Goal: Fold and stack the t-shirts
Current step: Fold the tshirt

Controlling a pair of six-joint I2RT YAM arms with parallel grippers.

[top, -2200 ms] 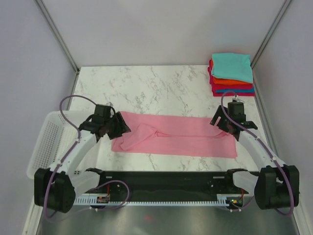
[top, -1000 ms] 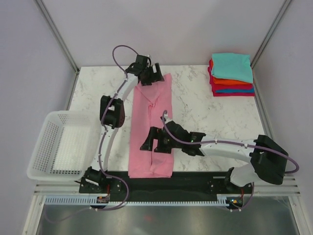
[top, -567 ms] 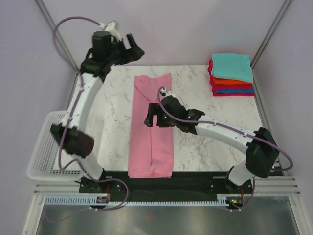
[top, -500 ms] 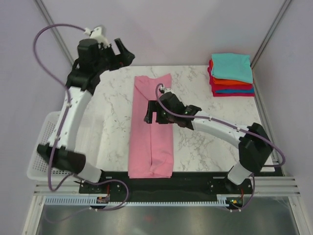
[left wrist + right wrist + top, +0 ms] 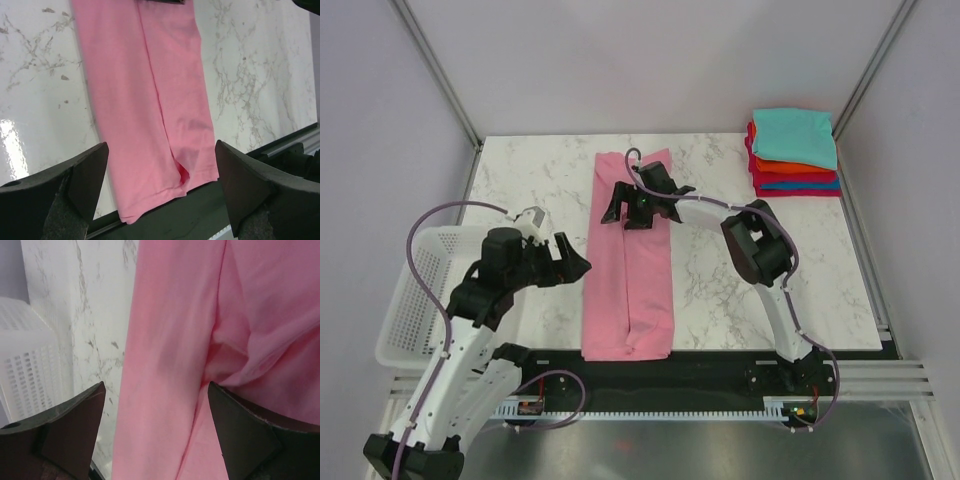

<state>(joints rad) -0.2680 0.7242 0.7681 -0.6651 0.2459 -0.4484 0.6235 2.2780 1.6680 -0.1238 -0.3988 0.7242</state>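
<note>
**Shirt folded to a long strip; a crosswise fold is judged to be next.**
The left gripper and right gripper are both held open and empty, the left just beside the strip's left edge, the right over its far part. The shirt is laid lengthwise, well apart from the stack in the far right corner. An end must be gripped and brought over. Half a second earlier the left arm was raised at the far left, and the right gripper was nearer mid-strip.
</note>
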